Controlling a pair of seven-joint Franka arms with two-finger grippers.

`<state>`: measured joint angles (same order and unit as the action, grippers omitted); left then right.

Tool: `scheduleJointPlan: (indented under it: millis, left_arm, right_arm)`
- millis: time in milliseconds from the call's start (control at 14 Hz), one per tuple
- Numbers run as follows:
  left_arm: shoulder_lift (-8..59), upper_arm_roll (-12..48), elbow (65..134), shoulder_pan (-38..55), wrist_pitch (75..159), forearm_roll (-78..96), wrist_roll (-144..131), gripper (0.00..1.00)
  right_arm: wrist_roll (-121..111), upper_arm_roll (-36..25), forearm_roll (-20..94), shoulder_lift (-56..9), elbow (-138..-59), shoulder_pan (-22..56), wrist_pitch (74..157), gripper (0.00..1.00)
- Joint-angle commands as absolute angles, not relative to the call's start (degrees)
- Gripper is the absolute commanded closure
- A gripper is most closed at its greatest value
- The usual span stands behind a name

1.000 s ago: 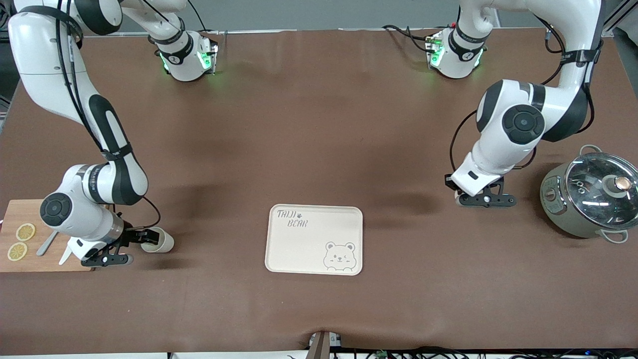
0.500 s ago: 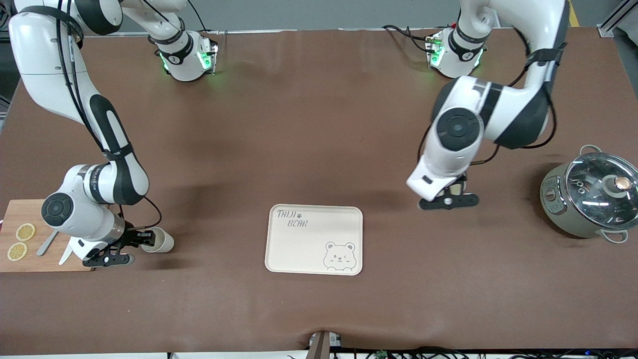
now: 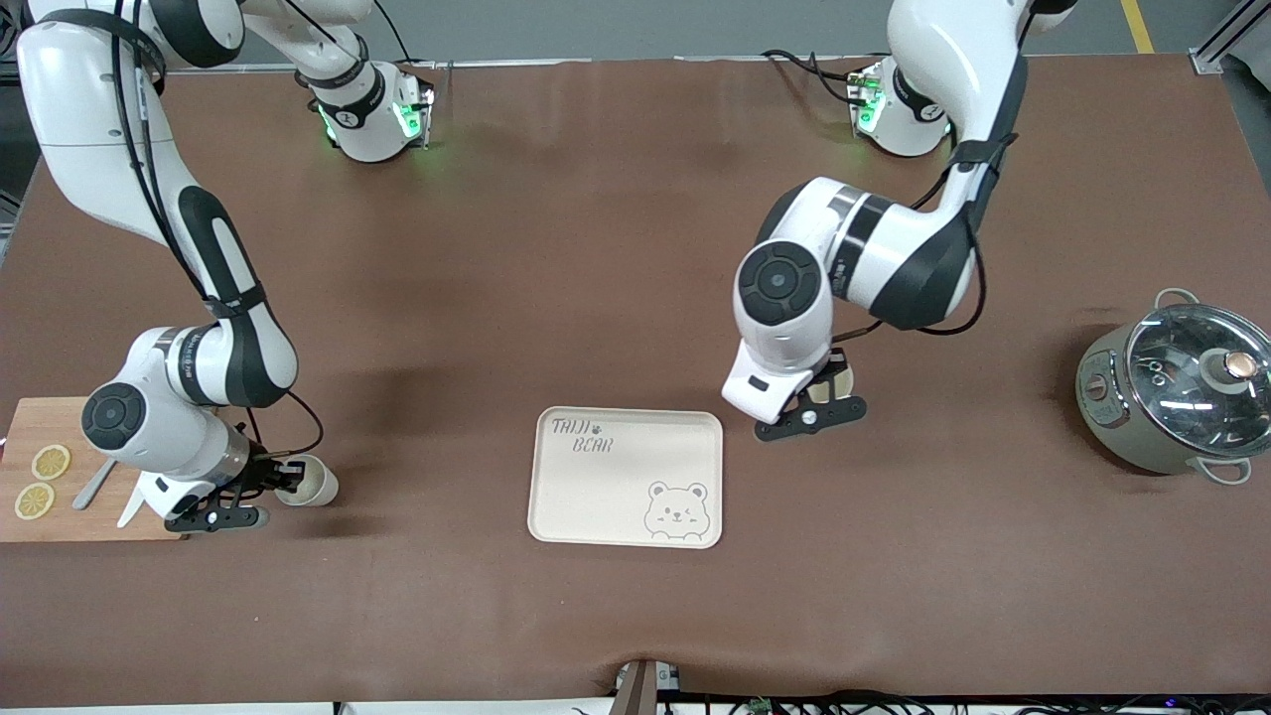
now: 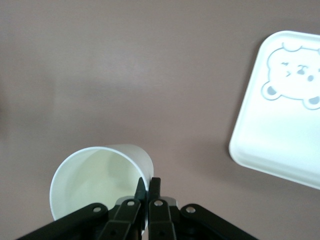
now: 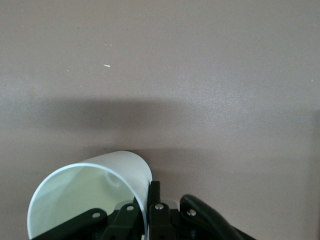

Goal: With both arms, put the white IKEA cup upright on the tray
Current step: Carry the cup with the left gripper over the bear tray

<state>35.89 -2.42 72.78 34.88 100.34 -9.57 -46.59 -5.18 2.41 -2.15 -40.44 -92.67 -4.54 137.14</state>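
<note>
- White moulded plastic cup (image 4: 95, 175) in the left gripper (image 3: 809, 417): the two black fingers are pinched on its rim wall, one inside and one outside, as the left wrist view shows.
- Big change over the last second: the left arm has swung from beside the grey lidded cooking pot (image 3: 1177, 397) in toward the middle of the table. Its gripper now hangs over the brown table cover (image 3: 616, 248), just beside the corner of the flat cream rectangular tray (image 3: 616, 487) with the bear drawing.
- From the front, only a sliver of this cup (image 3: 840, 378) peeks out under the wrist. In the wrist view its mouth faces the camera.
- Meanwhile the right gripper (image 3: 268, 477) has barely budged. It sits beside the wooden cutting board (image 3: 40, 412) with the lemon slices (image 3: 50, 462), clamped on the rim of a second white cup (image 3: 313, 482). That cup is tipped on its side and has crept a touch toward the board; whether it is off the table I cannot tell.
- The tray is bare and has not shifted.
- My read: the left arm's carry is nearly done. What remains is to bring the cup over the tray (image 4: 280, 145), stand it mouth-up and let go.
</note>
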Motion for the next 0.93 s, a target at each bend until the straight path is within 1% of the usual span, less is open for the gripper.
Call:
scheduleJointPlan:
  millis: [0,214,643,786,857]
  left_arm:
    - [38.4,-2.9,69.4,36.6,104.8,-10.3,-51.2,1.00]
    - [39.8,-2.7,69.3,37.3,110.7,-10.2,-53.8,1.00]
    - [43.1,-2.3,69.3,38.2,117.6,-9.5,-55.5,1.00]
    - [45.3,-2.2,69.1,38.8,119.3,-9.5,-56.1,1.00]
    - [47.2,-2.1,67.6,38.8,119.8,-9.4,-56.9,1.00]
  right_arm:
    - [-5.6,2.4,-2.3,-40.6,-92.9,-4.7,137.5,1.00]
    - [-5.5,2.4,-1.9,-40.5,-92.7,-4.7,137.1,1.00]
    - [-5.5,2.8,-1.8,-39.7,-92.3,-4.7,136.2,1.00]
    - [-5.5,3.0,-1.7,-39.5,-90.3,-4.7,132.1,1.00]
    - [-5.4,3.1,-1.6,-39.1,-89.0,-4.7,129.9,1.00]
